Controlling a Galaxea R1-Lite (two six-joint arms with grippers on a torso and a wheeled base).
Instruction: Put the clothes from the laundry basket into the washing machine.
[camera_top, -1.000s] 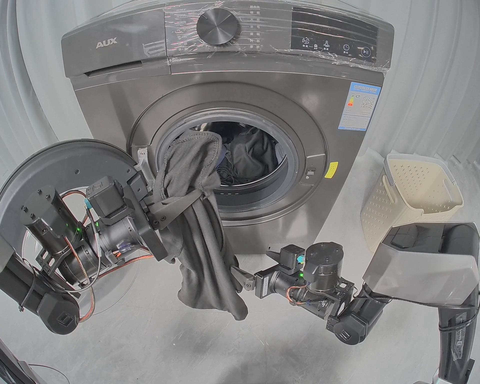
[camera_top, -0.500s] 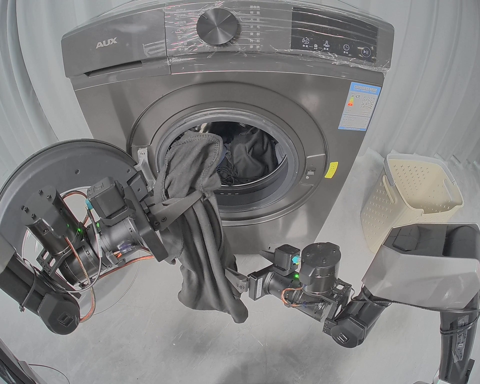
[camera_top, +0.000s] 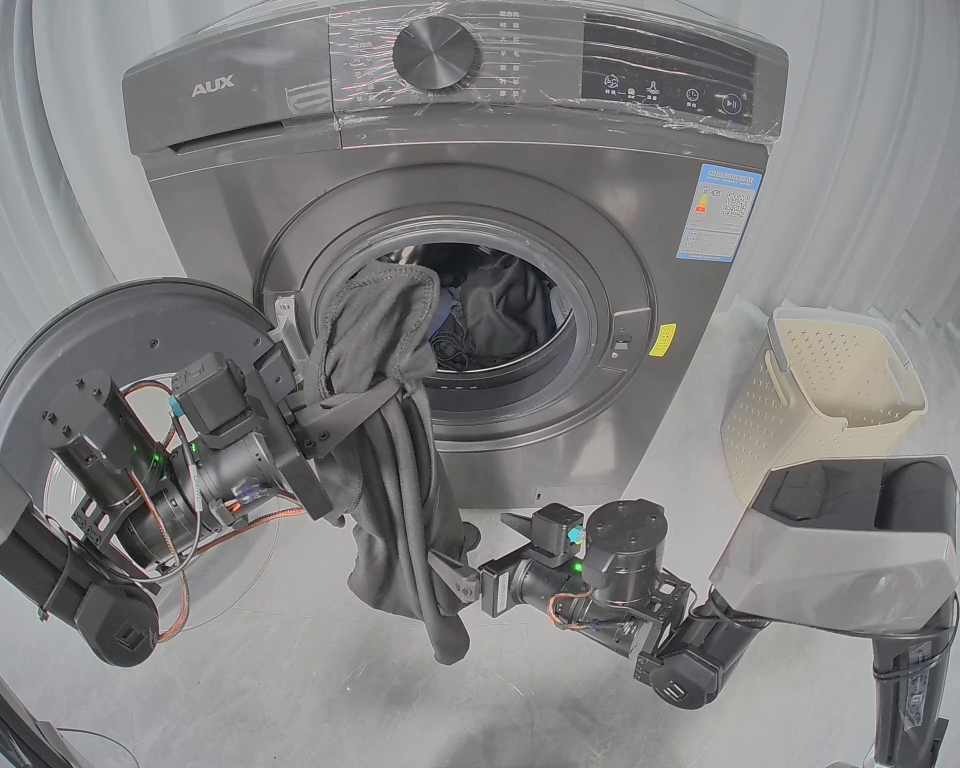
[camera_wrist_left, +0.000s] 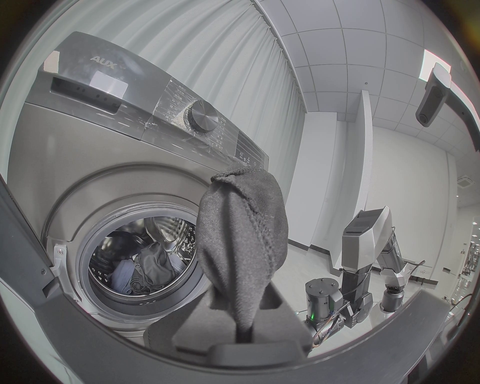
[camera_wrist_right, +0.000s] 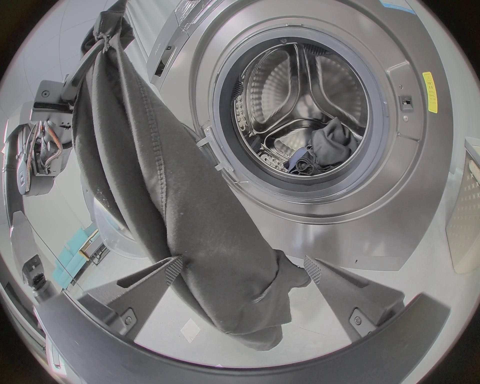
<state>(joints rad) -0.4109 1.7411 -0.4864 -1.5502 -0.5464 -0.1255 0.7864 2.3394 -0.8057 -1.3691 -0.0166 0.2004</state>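
Observation:
A long dark grey garment (camera_top: 390, 480) hangs from my left gripper (camera_top: 345, 410), which is shut on its upper part, just left of the washing machine's open drum (camera_top: 480, 310). Seen from the left wrist, the cloth (camera_wrist_left: 242, 240) rises out of the shut fingers (camera_wrist_left: 272, 300). My right gripper (camera_top: 440, 580) is open low down at the garment's hanging end. From the right wrist, the cloth (camera_wrist_right: 185, 210) lies between its two spread fingers (camera_wrist_right: 150, 280). Dark clothes (camera_top: 500, 305) lie inside the drum. The beige laundry basket (camera_top: 830, 390) stands to the machine's right.
The machine's round door (camera_top: 120, 330) is swung open to the left, behind my left arm. The grey machine front (camera_top: 450, 170) fills the space ahead. Bare floor (camera_top: 300, 690) lies below the garment.
My right gripper has moved left and a little up, until its fingers sit around the garment's lower end, which has bunched and swung left. The left gripper has barely moved.

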